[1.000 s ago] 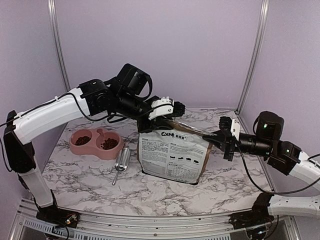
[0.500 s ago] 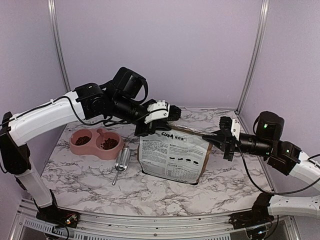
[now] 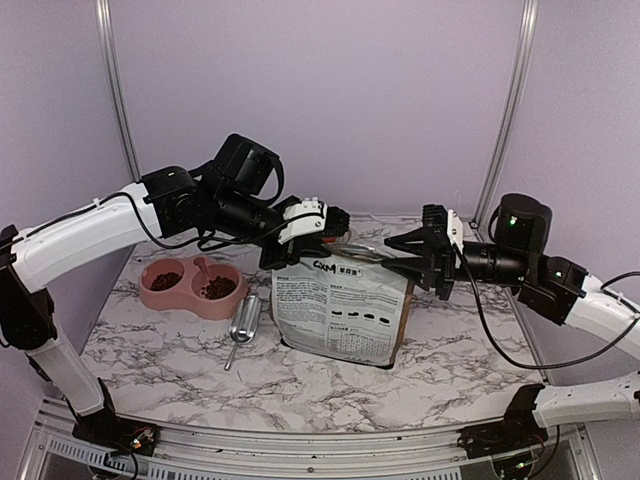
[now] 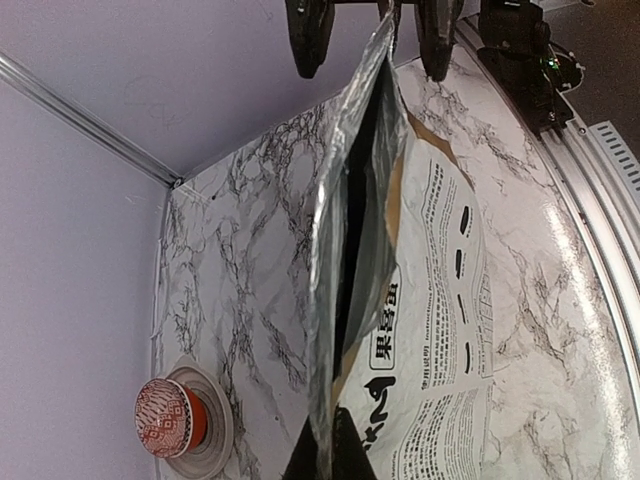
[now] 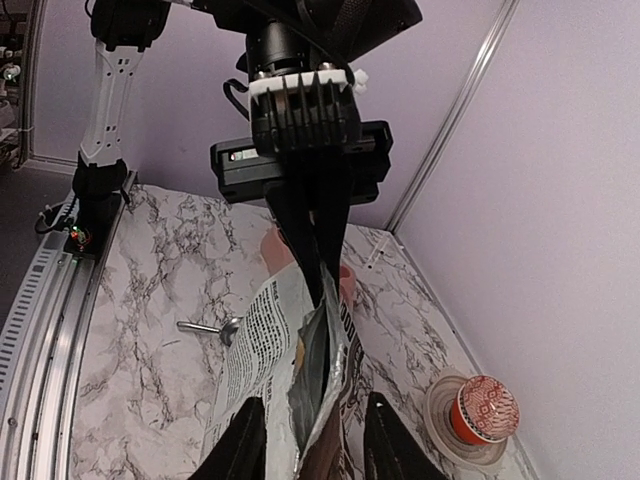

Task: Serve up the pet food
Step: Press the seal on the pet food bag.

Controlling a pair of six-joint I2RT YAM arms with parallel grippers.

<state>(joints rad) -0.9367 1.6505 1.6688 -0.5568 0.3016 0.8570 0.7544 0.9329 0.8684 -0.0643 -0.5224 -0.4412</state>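
Top external view: the left tool (image 3: 305, 250) has closed on the bag (image 3: 340, 310) and now pinches its upper left corner tight. The right tool (image 3: 398, 251), clamped on the other corner a second ago, has spread its fingers, which straddle the foil rim. The pet food (image 3: 217, 287) stays in the pink bowl (image 3: 190, 301) on the counter (image 3: 170, 360), left of the bag.

The top external camera sits high behind the arm bases, looking down on the printed food bag (image 3: 340, 320) from fairly far. The left wrist camera, close at the bag's left end, sights along its open mouth to the right gripper (image 4: 372, 40), seemingly turned sideways. The right wrist camera looks back from the bag's right end at the left gripper (image 5: 318, 285). Both share a patterned bowl behind the bag.
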